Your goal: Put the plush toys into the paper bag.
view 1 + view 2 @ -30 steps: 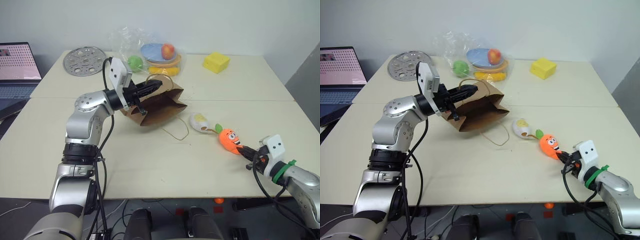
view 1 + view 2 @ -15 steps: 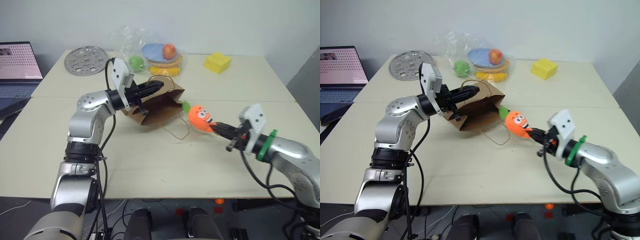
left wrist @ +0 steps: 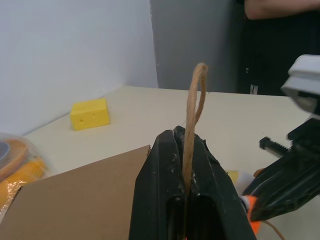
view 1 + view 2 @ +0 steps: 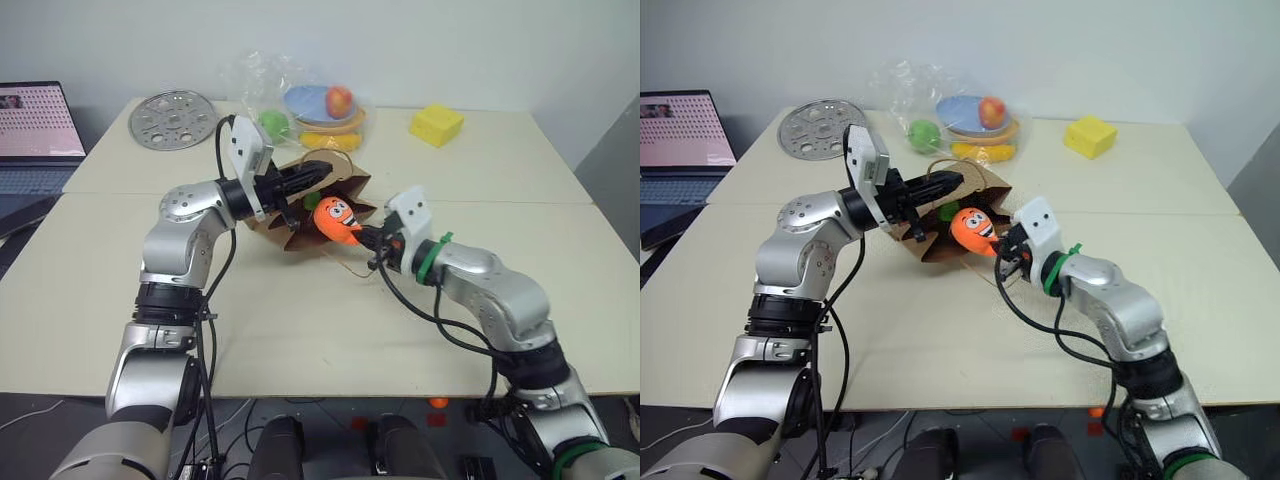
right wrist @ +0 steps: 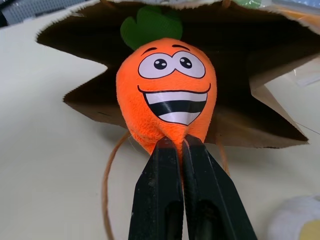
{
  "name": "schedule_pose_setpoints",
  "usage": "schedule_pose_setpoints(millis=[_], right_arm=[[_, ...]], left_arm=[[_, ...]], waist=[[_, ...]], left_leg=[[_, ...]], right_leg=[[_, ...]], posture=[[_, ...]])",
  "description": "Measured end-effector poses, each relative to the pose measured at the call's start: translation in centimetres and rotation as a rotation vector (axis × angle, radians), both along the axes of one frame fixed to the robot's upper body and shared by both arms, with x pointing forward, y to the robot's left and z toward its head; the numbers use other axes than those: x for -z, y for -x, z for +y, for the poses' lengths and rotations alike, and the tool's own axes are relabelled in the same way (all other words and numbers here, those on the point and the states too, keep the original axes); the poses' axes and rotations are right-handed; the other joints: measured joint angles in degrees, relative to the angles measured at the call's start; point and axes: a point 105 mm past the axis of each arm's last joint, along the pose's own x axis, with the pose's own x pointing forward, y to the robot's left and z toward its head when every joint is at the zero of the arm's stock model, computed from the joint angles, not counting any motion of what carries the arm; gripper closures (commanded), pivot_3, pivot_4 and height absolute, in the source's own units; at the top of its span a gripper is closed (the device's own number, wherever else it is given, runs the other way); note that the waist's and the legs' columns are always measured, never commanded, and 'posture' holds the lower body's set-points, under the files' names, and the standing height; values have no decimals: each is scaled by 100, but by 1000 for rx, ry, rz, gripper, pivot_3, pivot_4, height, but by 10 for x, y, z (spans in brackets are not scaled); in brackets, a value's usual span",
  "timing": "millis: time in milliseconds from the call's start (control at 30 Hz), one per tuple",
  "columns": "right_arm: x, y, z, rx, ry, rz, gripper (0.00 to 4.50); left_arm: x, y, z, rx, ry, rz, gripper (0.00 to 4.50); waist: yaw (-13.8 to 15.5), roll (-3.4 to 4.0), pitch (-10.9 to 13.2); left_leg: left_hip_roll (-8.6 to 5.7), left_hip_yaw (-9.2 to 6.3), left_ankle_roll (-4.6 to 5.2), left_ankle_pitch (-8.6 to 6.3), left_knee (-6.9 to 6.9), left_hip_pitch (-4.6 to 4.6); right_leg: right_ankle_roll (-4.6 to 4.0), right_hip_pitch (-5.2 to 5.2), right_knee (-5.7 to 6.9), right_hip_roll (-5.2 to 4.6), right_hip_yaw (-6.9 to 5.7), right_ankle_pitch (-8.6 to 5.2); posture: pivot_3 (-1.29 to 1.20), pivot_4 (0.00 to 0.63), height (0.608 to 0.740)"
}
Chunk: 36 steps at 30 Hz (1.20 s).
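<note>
While clamped on the carrot (image 4: 337,219), swung right pincer (image 4: 372,240) from worktop (image 4: 300,320) edge to paper bag (image 4: 300,222) mouth; left pincer (image 4: 318,172) gripped handle (image 3: 192,125).

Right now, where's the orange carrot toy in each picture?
Left eye: carrot mid-picture, at the bag's mouth.
Right eye: mid-picture, same spot.
Left wrist: an orange sliver low at the right.
Right wrist: centre, facing the camera.
Shared landmark: the brown bag.
</note>
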Motion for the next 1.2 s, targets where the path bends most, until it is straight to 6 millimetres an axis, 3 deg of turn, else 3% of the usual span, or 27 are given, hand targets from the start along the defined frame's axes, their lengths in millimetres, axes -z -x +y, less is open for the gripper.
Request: schedule_pose_setpoints(millis=[167, 433, 567, 667, 900, 1000, 1033, 1200], right_arm=[[10, -19, 16, 23, 31, 8, 4431], [-3, -33, 63, 3, -14, -14, 4431], [1, -38, 68, 16, -8, -13, 4431], [2, -39, 68, 17, -18, -16, 3815], [1, -30, 61, -18, -49, -36, 1313], [-6, -26, 48, -16, -49, -66, 214], [-10, -22, 38, -8, -43, -88, 18], [-13, -3, -8, 40, -59, -88, 18]], left_arm=[[0, 1, 0, 2, -1, -1, 4500], [0, 1, -1, 6, -2, 0, 4500], [0, 1, -1, 7, -3, 1, 4500], [0, 1, -1, 7, -3, 1, 4500], [0, 1, -2, 8, -3, 1, 4500], [0, 1, -2, 8, -1, 0, 4500], [1, 2, -4, 12, 3, -1, 4500], [2, 1, -3, 10, 2, 2, 4500]], waist=[[-4, 0, 0], [-14, 0, 0], [7, 1, 0], [-3, 1, 0], [-11, 1, 1], [-3, 1, 0], [15, 1, 0], [12, 1, 0]], left_leg=[[2, 0, 0, 0, -3, -1], [4, -2, 0, 0, -6, -1], [0, -2, -1, 0, -5, -2], [0, 2, -1, -1, -5, -3], [4, -5, -1, -1, -8, -3], [2, -4, -1, -1, -7, -4], [0, -5, -1, -1, -7, -5], [0, -2, -2, -1, -7, -4]], right_leg=[[0, -6, 4, 2, -1, 0], [0, -8, 7, 2, -4, 1], [0, -6, 5, -2, -5, 1], [-1, -7, 5, -3, -2, 1], [-1, -8, 7, 0, -8, 1], [-1, -7, 6, -1, -6, 1], [-1, -6, 4, -3, -8, 1], [0, -5, 3, -4, -5, 1]], posture=[[0, 150, 740], [0, 150, 740], [0, 150, 740], [0, 150, 740], [0, 150, 740], [0, 150, 740], [0, 150, 740], [0, 150, 740]])
